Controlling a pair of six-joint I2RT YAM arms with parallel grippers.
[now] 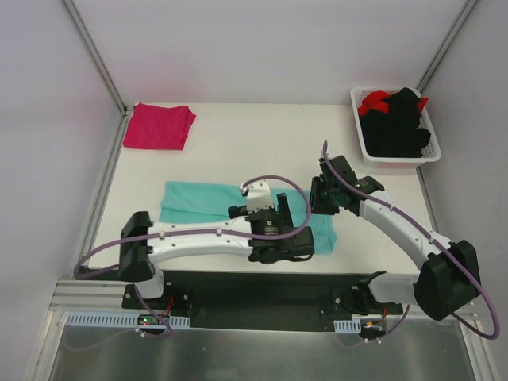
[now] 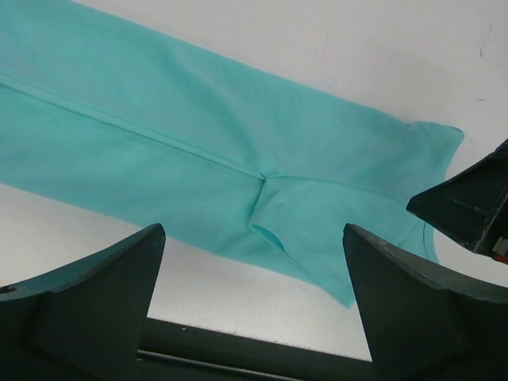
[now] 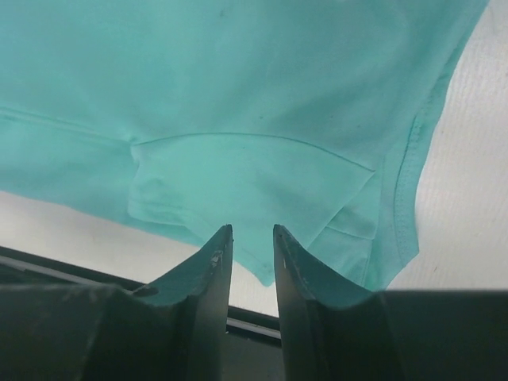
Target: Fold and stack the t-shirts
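The teal t-shirt (image 1: 198, 202) is lying in a long folded strip on the table's (image 1: 238, 143) near side. Over it, the left gripper (image 2: 252, 234) is gaping wide and the right gripper (image 3: 252, 230) is barely parting, both empty. Far right, a white basket (image 1: 397, 159) is holding black and red garments (image 1: 397, 127).

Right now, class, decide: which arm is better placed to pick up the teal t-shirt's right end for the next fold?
Probably right: the right end effector hangs over that end of the teal t-shirt, jaws barely parted. The left end effector's jaws are spread wide, but it is over the shirt's middle.
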